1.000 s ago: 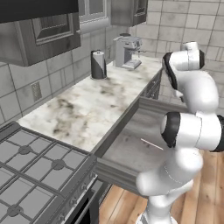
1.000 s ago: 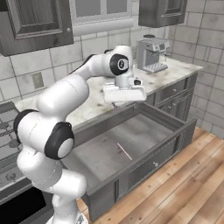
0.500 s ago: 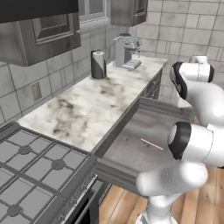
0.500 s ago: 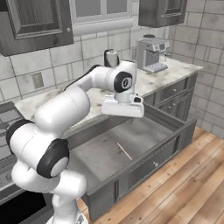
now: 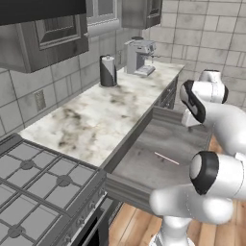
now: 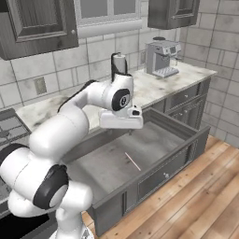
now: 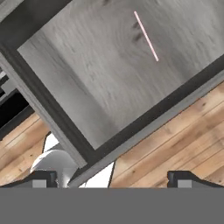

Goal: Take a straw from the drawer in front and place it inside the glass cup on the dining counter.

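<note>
The drawer (image 6: 140,163) stands pulled fully out from under the marble tabletop (image 5: 101,120), so the opening step looks finished. The straw (image 6: 133,161) lies flat on the pale grey drawer floor, roughly in the middle, well apart from all four walls and with nothing else near it. It is untouched.

The gripper (image 7: 113,177) hangs above the drawer, over its near left part in the right base view, with its jaws spread wide and nothing between them. In the hand view the two dark fingertips (image 7: 186,178) stand far apart at the bottom, and the straw (image 7: 145,29) shows near the top of that view, so the hand is well apart from it and aimed off to one side, partly over the drawer's front edge and the wooden floor (image 7: 175,140).

Judged from this, the task is at an early stage: the reach toward the straw is under way, but the grasp, the lift, the trip to the dining counter and the drop into the glass cup are all left to do. A coffee machine (image 6: 161,57) and a dark canister (image 5: 108,70) stand on the far tabletop and play no part.
</note>
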Tool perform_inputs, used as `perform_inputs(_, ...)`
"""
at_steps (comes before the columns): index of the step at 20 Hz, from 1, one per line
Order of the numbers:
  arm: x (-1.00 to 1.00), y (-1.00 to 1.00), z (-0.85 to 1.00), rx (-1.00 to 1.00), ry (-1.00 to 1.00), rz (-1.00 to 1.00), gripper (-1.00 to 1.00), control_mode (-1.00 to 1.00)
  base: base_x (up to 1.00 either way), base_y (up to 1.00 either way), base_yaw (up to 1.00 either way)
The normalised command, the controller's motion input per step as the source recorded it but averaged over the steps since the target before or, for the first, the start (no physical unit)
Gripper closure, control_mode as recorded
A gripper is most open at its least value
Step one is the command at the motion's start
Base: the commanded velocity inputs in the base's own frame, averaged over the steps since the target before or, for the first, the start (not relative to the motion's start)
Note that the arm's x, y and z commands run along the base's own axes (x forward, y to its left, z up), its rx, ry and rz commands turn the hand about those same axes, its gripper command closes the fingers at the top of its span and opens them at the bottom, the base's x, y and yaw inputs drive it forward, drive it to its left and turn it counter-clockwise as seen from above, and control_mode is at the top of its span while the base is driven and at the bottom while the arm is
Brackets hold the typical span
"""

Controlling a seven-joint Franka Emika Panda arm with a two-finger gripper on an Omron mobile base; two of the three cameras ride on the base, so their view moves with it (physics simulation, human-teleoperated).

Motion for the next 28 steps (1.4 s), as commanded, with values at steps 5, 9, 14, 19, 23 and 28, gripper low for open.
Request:
perform_inputs(5, 0.43, 0.18, -0.34, 0.0, -0.01, 0.06, -1.0, -1.0, 0.0, 0.0, 0.0)
perform_inputs(9, 0.53, 0.18, -0.31, 0.0, 0.0, 0.05, -1.0, -1.0, 0.0, 0.0, 0.0)
perform_inputs(14, 0.47, 0.13, -0.34, 0.0, 0.0, 0.06, -1.0, -1.0, 0.0, 0.0, 0.0)
perform_inputs(19, 0.35, 0.01, -0.37, 0.0, 0.0, 0.07, -1.0, -1.0, 0.0, 0.0, 0.0)
perform_inputs(23, 0.34, 0.0, -0.37, 0.0, 0.0, 0.08, -1.0, -1.0, 0.0, 0.0, 0.0)
perform_inputs(28, 0.4, 0.0, -0.37, 0.0, 0.0, 0.07, -1.0, -1.0, 0.0, 0.0, 0.0)
